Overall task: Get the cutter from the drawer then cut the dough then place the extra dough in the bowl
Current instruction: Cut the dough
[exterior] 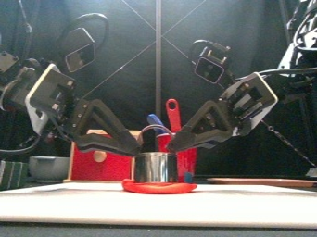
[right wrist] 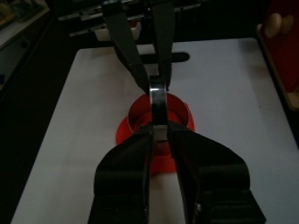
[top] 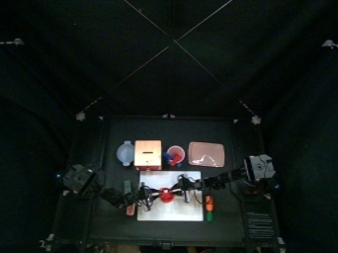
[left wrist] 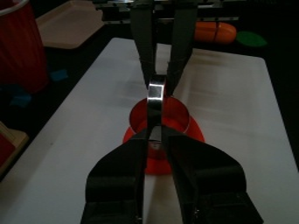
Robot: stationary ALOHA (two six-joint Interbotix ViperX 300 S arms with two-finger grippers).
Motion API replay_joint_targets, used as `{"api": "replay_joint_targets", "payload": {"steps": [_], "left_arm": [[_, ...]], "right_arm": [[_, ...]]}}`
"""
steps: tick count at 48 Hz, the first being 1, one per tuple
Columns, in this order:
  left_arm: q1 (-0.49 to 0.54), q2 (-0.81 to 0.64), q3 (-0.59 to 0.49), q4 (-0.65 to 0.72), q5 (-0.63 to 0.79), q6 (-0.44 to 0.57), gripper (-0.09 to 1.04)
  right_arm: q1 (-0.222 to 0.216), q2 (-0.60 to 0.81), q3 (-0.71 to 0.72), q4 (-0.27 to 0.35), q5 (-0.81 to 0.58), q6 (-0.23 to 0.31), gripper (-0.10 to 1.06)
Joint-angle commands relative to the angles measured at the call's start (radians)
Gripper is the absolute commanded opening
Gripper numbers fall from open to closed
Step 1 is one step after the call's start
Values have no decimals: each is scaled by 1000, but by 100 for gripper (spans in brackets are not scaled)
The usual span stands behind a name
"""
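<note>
Metal cutter (exterior: 158, 168) on red dough (exterior: 158, 186), left hand (exterior: 141, 143) and right hand (exterior: 172, 143) each pinching its handle

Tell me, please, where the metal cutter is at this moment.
In the front view the cutter stands mid-table on the red dough on the white board, between the left end effector and the right end effector.

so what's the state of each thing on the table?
cutter: upright, standing on the dough
dough: flat on the board, none lifted off
bowl: upright, no dough in it
cup: upright, knives in it
drawer: can't tell if open or shut
left end effector: shut on cutter
right end effector: shut on cutter
</note>
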Motion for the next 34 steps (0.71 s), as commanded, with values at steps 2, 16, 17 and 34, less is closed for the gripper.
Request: {"api": "replay_joint_targets", "payload": {"steps": [2, 16, 17, 34], "left_arm": [[17, -17, 0, -2, 6, 3, 61], [17, -14, -2, -3, 37, 3, 60], [17, -15, -2, -3, 38, 3, 60], [18, 2, 0, -6, 67, -2, 60]], "right_arm": [[23, -29, -5, 9, 26, 0, 55], [25, -28, -11, 9, 43, -2, 55], [25, -28, -12, 11, 43, -2, 55], [25, -12, -14, 11, 49, 9, 55]]}}
